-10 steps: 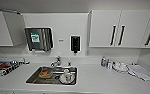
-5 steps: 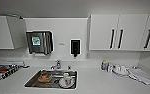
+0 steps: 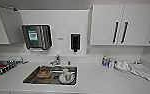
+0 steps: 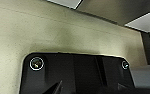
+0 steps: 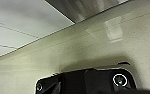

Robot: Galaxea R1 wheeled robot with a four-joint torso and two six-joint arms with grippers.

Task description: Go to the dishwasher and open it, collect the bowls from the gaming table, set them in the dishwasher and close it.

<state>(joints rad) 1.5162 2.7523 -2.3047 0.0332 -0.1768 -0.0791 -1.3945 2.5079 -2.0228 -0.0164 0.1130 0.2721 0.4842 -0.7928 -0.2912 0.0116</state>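
Head view, paper-towel dispenser (image 3: pixel 37 36) with green label, writing unreadable

Pretty much just the kitchen spot: white counter (image 3: pixel 103 80), steel sink (image 3: pixel 32 78) with some used dishes (image 3: pixel 66 77) in it, white wall cabinets (image 3: pixel 106 25) above.

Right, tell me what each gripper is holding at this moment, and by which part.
It cannot be told. The wrist views look past the robot's own dark plates at pale floor, and the head view faces the sink and counter.
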